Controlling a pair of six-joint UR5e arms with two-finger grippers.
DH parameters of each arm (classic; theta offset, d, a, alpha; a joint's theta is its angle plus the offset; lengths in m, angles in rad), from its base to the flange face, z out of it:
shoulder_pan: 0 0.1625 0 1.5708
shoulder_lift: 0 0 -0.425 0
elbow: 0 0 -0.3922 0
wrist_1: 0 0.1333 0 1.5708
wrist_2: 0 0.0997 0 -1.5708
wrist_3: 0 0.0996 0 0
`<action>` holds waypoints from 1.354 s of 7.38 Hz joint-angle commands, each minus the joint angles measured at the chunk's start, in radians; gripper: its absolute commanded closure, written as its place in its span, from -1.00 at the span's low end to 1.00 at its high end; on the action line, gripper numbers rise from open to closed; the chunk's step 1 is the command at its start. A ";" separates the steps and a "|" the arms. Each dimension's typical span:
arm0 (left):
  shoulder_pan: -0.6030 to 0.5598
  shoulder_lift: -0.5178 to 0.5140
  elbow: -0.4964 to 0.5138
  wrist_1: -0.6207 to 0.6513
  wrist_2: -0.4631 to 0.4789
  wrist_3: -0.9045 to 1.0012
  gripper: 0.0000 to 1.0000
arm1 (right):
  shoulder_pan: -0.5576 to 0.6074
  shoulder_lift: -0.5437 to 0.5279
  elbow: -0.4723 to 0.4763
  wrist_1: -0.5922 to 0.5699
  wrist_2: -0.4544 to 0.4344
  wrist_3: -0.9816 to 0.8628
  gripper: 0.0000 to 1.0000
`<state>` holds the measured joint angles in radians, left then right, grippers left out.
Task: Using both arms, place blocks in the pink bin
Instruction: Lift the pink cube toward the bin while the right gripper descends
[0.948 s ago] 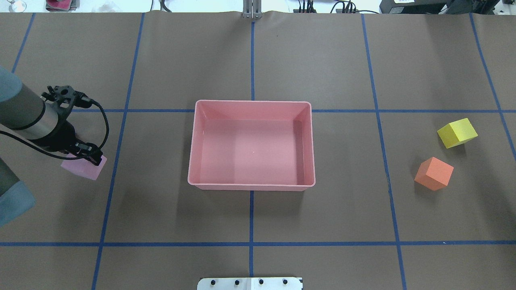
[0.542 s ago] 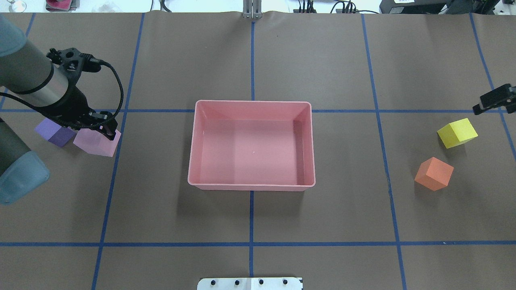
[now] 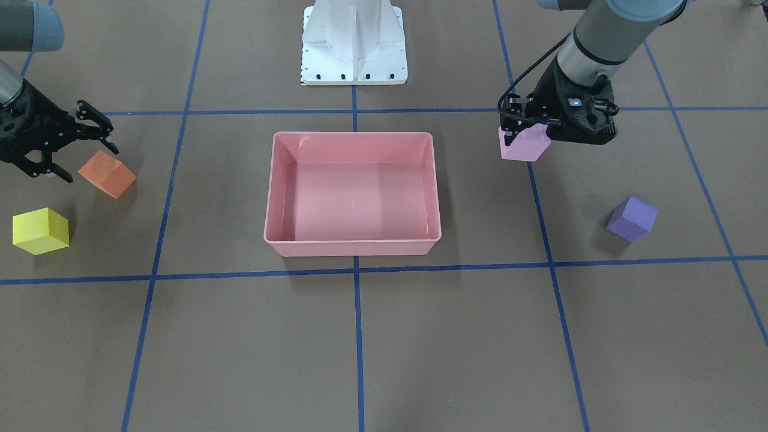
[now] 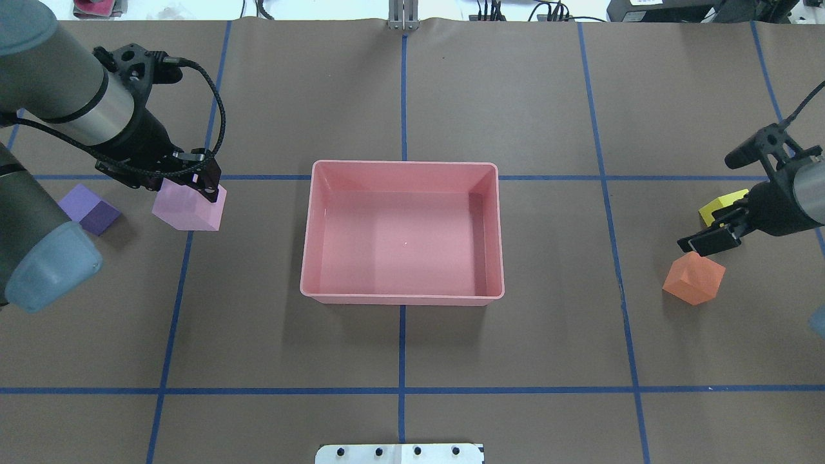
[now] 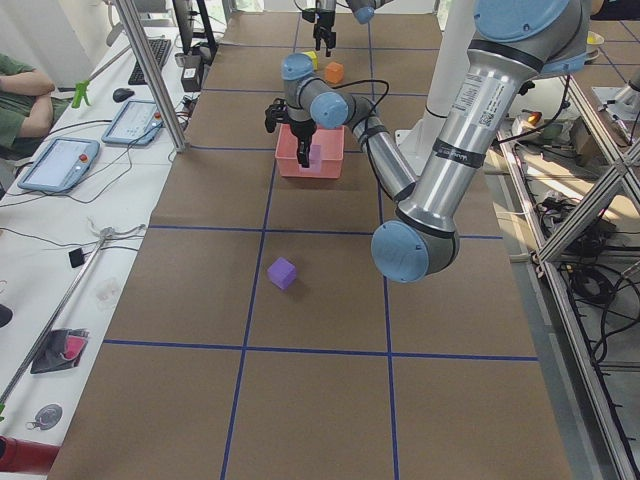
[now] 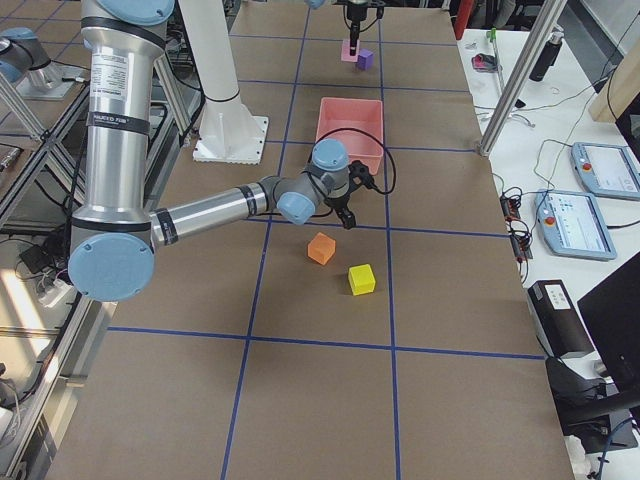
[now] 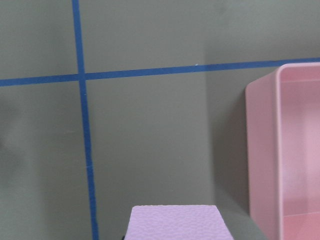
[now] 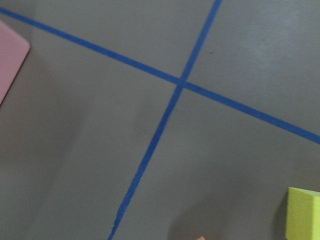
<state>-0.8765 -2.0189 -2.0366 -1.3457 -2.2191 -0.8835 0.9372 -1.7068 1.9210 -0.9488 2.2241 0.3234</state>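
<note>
1. The left gripper [image 3: 523,132] pinches the pale pink-lilac matte cube [image 3: 525,146] above the table [image 3: 480,336], beside the shallow pink plastic bin [image 4: 403,163].
2. The right gripper [image 3: 81,157], jaws spread, hangs just beside the orange matte cube [image 3: 108,174].

pink bin [image 4: 403,299], lilac block [image 4: 190,211], purple block [image 4: 87,207], orange block [image 4: 695,278], yellow block [image 3: 41,230]

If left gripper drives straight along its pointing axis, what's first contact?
Probably bare table: left gripper points down, so its held pink block touches first, beside the pink bin, not in it. Exact tilt unclear.
</note>
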 commanded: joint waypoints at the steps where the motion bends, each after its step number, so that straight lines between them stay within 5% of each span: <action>1: 0.048 -0.133 0.050 0.000 0.004 -0.153 1.00 | -0.050 -0.040 -0.060 0.100 -0.073 -0.121 -0.96; 4: 0.108 -0.159 0.067 -0.001 0.030 -0.206 1.00 | -0.118 -0.005 -0.079 0.087 -0.145 -0.119 -0.96; 8: 0.204 -0.260 0.116 -0.003 0.076 -0.334 1.00 | -0.114 -0.014 -0.096 0.085 -0.130 -0.116 -0.97; 10: 0.267 -0.407 0.259 -0.018 0.134 -0.414 1.00 | -0.113 -0.022 -0.096 0.085 -0.130 -0.116 -0.97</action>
<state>-0.6464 -2.3363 -1.8679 -1.3524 -2.1135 -1.2466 0.8237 -1.7237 1.8257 -0.8636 2.0937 0.2070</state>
